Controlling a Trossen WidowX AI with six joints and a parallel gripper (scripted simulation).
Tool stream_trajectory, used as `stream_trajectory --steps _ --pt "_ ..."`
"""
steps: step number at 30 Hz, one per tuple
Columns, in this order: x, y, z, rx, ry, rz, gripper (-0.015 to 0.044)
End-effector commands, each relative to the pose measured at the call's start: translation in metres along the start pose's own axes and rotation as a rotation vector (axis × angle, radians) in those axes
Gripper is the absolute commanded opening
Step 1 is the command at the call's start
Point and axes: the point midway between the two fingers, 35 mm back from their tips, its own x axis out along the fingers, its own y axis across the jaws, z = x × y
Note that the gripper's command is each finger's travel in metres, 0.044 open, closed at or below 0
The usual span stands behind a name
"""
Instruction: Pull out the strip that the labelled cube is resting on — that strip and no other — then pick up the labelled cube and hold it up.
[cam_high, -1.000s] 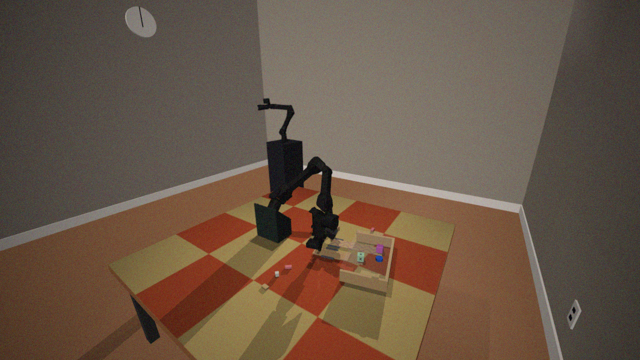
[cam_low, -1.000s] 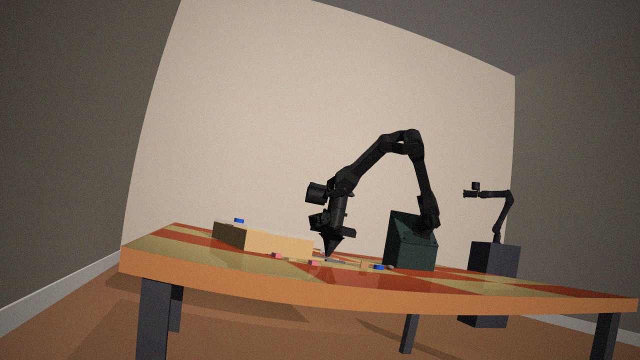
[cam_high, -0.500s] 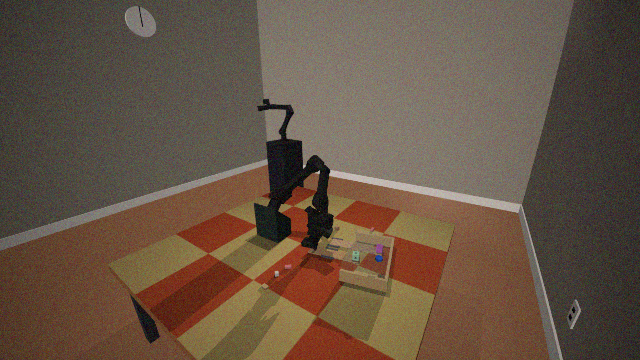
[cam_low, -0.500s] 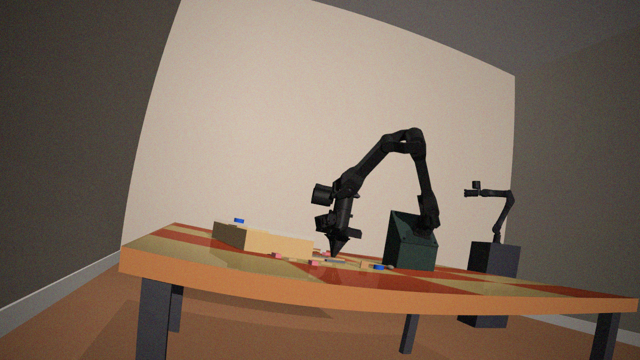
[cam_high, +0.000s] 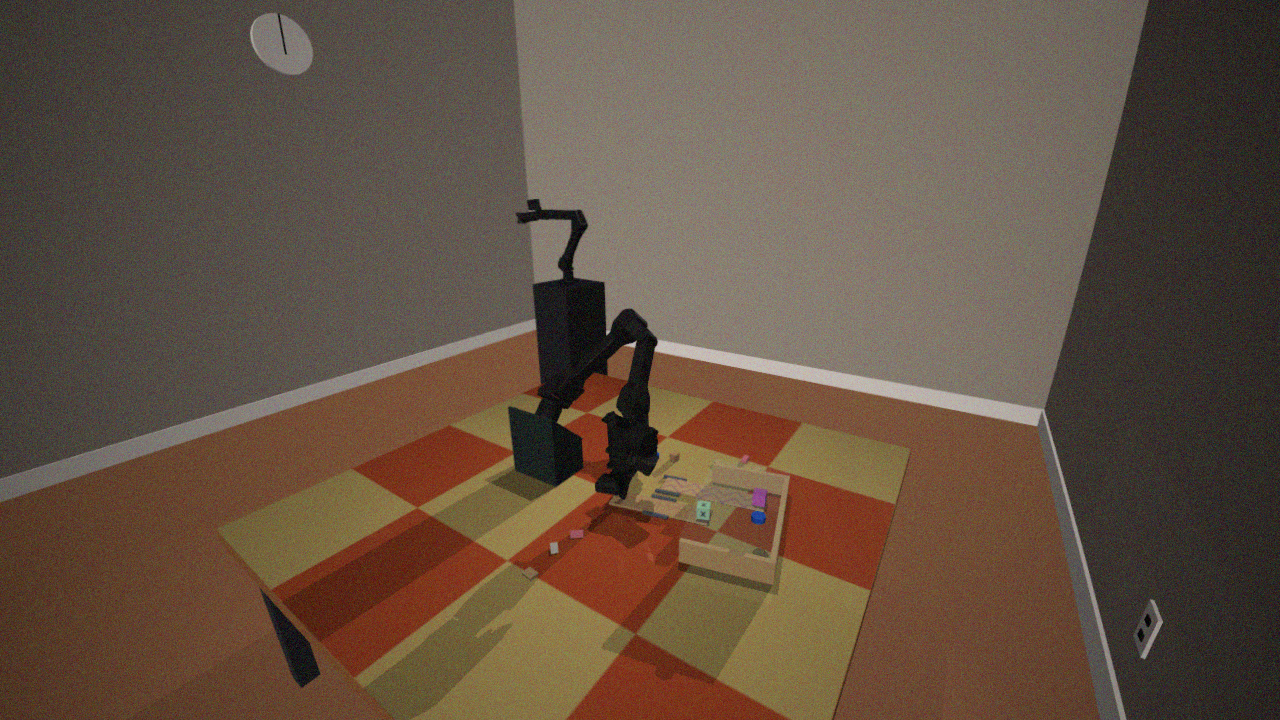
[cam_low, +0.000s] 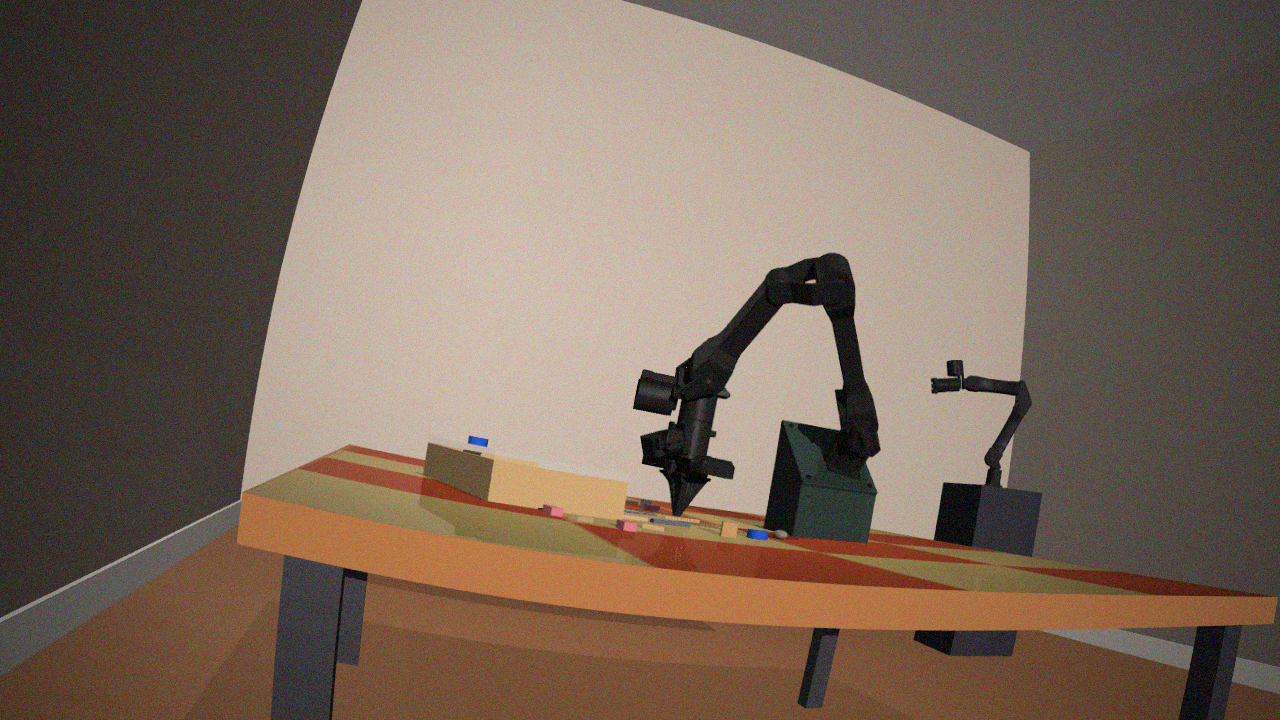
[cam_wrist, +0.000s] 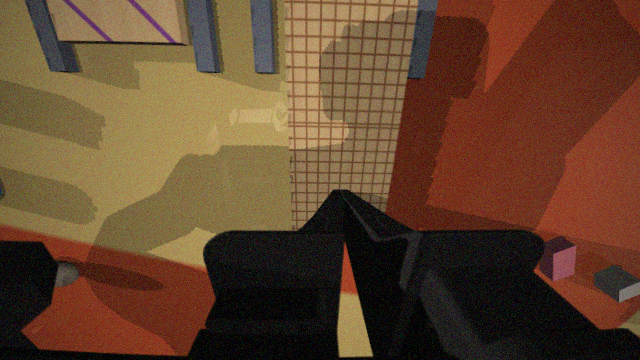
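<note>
Two patterned strips run between blue rails on the checkered bench, the end effector pressed together over the near end of the grid strip; the labelled cube, pale green, sits at the open side of the wooden tray, apart from the end effector, with a purple block and a blue disc nearby
</note>
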Motion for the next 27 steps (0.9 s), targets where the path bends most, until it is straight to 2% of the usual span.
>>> stream_trajectory --steps 1,27 --pt "0.004 0.002 -0.016 0.010 0.027 0.002 0.0000" --pt "0.003 0.003 -0.053 0.012 0.029 0.001 0.0000"
